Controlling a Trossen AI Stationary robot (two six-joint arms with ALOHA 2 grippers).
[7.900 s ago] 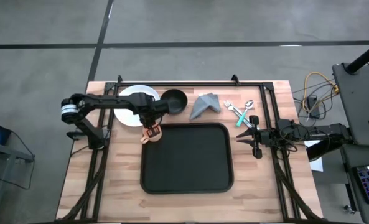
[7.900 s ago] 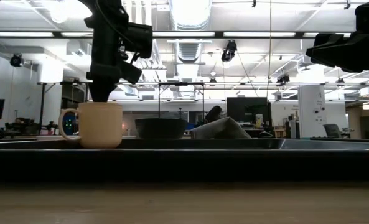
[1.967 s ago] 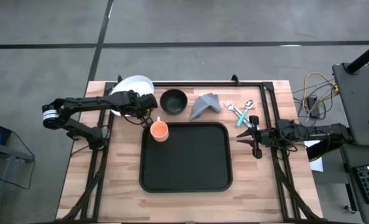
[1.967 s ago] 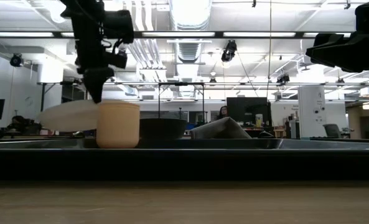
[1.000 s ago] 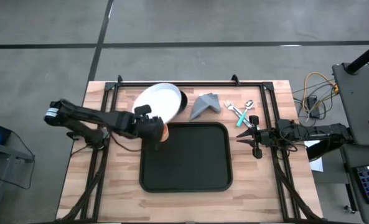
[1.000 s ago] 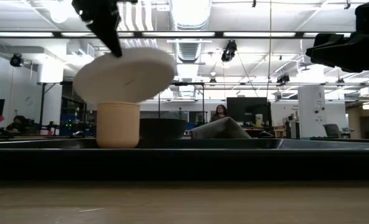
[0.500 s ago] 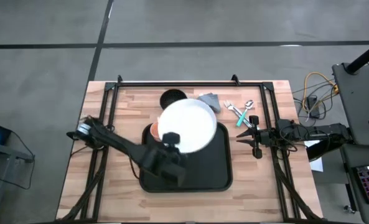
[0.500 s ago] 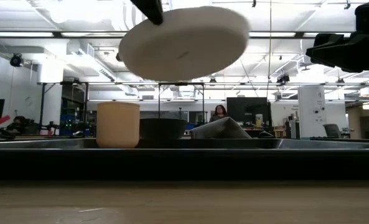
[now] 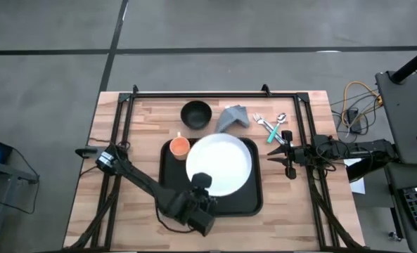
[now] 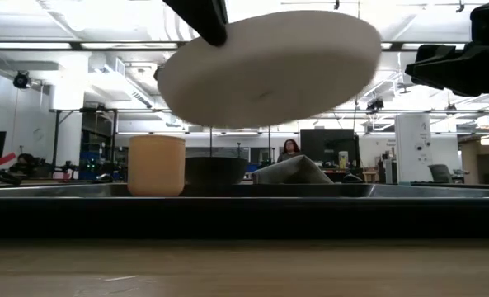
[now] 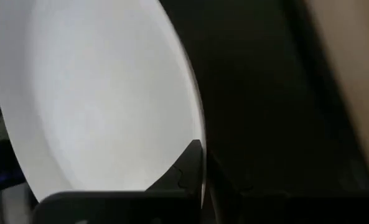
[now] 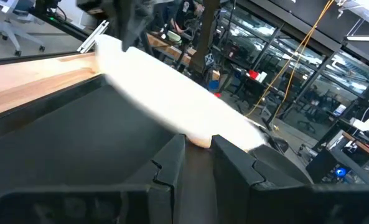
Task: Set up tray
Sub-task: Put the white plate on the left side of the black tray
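Observation:
The black tray (image 9: 170, 199) lies mid-table. An orange cup (image 9: 179, 146) stands in the tray's far left corner. My left gripper (image 9: 202, 183) is shut on the white plate (image 9: 221, 163), which hovers over the tray. The low view shows the plate (image 10: 269, 66) high above the cup (image 10: 156, 165). My right gripper (image 9: 287, 152) waits open just off the tray's right edge, touching nothing. My left gripper pinches the plate's near rim (image 11: 195, 134), with one finger (image 11: 190, 169) showing on the upper face. It reaches in from the table's near-left side. The plate is lifted clear of the tray and tilted.
A black bowl (image 9: 195, 114), a folded grey napkin (image 9: 233, 117) and cutlery (image 9: 270, 126) lie on the wood beyond the tray's far edge. A black frame rails the table's left, far and right sides. A person shows far off in the room.
My left gripper has carried the plate from the table's far left toward the table's near edge and right, out over the tray's middle. The arm has swung round, so the gripper now sits at the plate's near rim. The plate has stayed lifted.

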